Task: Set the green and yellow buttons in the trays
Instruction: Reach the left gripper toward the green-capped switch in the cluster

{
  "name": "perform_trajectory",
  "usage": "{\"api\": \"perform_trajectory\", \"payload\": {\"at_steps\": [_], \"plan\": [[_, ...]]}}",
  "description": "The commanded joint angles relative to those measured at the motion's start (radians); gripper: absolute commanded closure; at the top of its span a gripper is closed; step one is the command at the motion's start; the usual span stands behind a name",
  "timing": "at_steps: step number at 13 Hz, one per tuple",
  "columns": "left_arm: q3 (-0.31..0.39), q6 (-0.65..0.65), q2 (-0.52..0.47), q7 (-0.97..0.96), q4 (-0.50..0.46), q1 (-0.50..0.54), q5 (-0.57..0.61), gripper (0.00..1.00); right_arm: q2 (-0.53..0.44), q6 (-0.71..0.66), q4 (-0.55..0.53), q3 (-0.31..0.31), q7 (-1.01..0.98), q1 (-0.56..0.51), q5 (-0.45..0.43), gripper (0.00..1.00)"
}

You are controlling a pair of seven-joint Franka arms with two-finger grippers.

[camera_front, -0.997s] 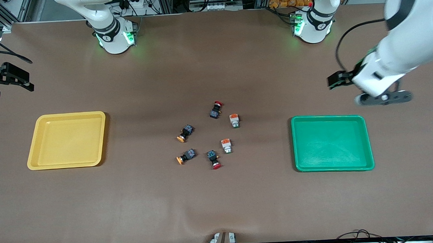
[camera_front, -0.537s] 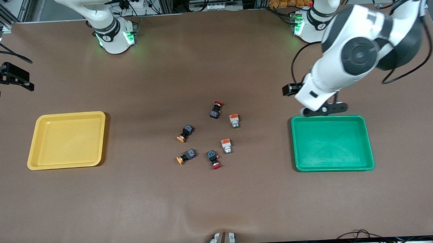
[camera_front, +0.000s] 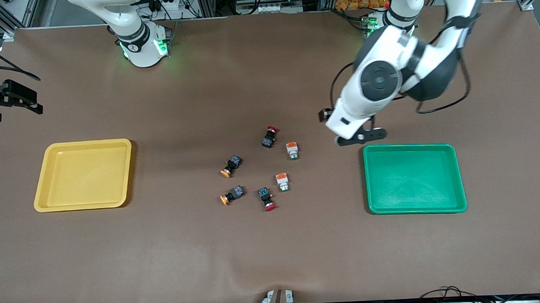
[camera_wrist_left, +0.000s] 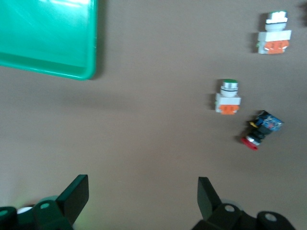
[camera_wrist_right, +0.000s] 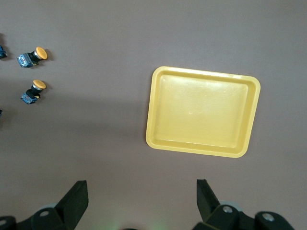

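Two white-bodied green-capped buttons (camera_front: 292, 150) (camera_front: 282, 182) and two black-bodied orange-capped buttons (camera_front: 230, 165) (camera_front: 232, 194) lie loose at the table's middle. The yellow tray (camera_front: 83, 175) at the right arm's end and the green tray (camera_front: 414, 179) at the left arm's end hold nothing. My left gripper (camera_front: 360, 137) is open and empty over bare table, between the green tray's corner and the buttons. Its wrist view shows its own gripper (camera_wrist_left: 143, 196), both white buttons (camera_wrist_left: 228, 97) (camera_wrist_left: 274, 33) and the green tray's corner (camera_wrist_left: 48, 38). My right gripper (camera_front: 10, 97) waits open at the table's edge; its wrist view shows its own gripper (camera_wrist_right: 142, 196), the yellow tray (camera_wrist_right: 204, 111) and the orange-capped buttons (camera_wrist_right: 32, 55) (camera_wrist_right: 33, 91).
Two black-bodied switches with red caps (camera_front: 269, 136) (camera_front: 266, 199) lie among the buttons; one shows in the left wrist view (camera_wrist_left: 260, 129). The brown table mat (camera_front: 274, 251) spreads wide around the cluster and both trays.
My left arm has swung from the table's end past the green tray toward the middle, ending beside the tray's corner. The right arm and all the buttons have not moved.
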Motion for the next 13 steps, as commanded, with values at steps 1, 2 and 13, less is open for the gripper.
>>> {"api": "perform_trajectory", "payload": {"at_steps": [1, 2, 13], "plan": [[0.004, 0.086, 0.058, -0.095, -0.004, -0.063, 0.009, 0.0, 0.036, -0.004, -0.001, 0.01, 0.005, -0.012, 0.011, 0.0], [0.004, 0.132, 0.081, -0.119, -0.007, -0.083, 0.035, 0.0, 0.06, -0.004, -0.006, 0.01, 0.002, -0.012, 0.011, 0.0], [0.015, 0.454, 0.348, -0.495, -0.03, -0.236, 0.359, 0.0, 0.245, 0.029, -0.047, 0.014, 0.162, 0.01, 0.115, 0.0]]}}
